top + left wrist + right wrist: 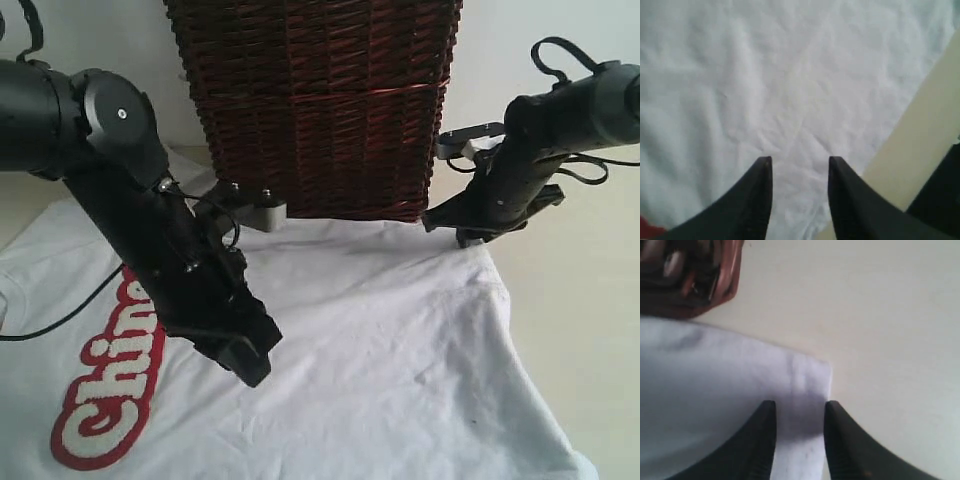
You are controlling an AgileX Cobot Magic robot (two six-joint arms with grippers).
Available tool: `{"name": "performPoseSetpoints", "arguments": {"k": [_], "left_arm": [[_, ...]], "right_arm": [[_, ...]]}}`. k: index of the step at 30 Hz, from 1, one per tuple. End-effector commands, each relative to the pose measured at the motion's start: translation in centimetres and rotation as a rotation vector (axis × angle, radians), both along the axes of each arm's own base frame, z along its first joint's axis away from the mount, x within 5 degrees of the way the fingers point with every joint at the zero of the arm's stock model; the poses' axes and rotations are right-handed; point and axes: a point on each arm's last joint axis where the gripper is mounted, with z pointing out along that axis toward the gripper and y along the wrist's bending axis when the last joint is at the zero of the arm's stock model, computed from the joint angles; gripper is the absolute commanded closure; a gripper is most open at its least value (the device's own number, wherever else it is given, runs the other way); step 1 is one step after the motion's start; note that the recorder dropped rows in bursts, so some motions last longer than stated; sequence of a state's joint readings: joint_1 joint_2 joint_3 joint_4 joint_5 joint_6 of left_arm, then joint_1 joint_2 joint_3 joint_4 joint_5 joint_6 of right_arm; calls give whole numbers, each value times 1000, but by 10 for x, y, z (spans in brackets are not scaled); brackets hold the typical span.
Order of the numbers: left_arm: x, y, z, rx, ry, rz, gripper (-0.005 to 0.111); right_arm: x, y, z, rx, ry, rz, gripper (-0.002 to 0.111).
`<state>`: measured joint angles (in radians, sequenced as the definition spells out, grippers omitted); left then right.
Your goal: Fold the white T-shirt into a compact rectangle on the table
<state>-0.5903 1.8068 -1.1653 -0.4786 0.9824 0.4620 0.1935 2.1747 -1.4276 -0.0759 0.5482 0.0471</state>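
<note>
The white T-shirt (400, 340) lies spread flat on the surface (590, 300) in front of the wicker basket (320, 100), with its far edge just at the basket's foot. My right gripper (799, 407) is low at the shirt corner (812, 372) beside the basket's base. Its jaws are parted astride the cloth and, as far as I can see, not pinching it. My left gripper (800, 165) hangs over the shirt's plain middle, further out from the basket, released and holding nothing. I judge the fold is only beginning, since no layer is doubled over. Next I need both grippers pinching one edge, then carrying it evenly away from the basket.
</note>
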Motion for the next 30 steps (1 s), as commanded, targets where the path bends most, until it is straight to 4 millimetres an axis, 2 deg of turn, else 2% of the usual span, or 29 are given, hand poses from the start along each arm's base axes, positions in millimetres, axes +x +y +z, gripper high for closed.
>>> {"name": "performPoseSetpoints", "arguments": {"k": [1, 6, 10, 13, 15, 18, 19, 20, 26, 30], "left_arm": [[16, 21, 4, 67, -88, 100, 69], [45, 61, 14, 55, -159, 303, 69], [59, 92, 20, 46, -192, 412, 69], [65, 108, 20, 49, -194, 463, 70], [67, 113, 20, 49, -200, 480, 76], [70, 116, 20, 47, -216, 490, 97], [70, 116, 21, 47, -222, 489, 106], [70, 116, 21, 46, -226, 486, 106], [70, 116, 20, 48, -221, 483, 107], [70, 116, 20, 49, -217, 482, 107]], "right_arm": [[-16, -7, 31, -19, 9, 11, 66], [-47, -13, 37, -23, 34, 13, 67], [-83, -17, 35, 21, 25, -12, 72], [-116, -21, 32, 50, 32, -30, 81], [-140, -24, 27, 69, 17, -34, 88], [-172, -29, 13, 78, 41, -42, 101], [-176, -30, 10, 79, 35, -47, 105], [-180, -31, 5, 77, 31, -49, 108], [-190, -32, -14, 69, 127, -59, 108], [-191, -30, -13, 86, 139, -45, 108]]}}
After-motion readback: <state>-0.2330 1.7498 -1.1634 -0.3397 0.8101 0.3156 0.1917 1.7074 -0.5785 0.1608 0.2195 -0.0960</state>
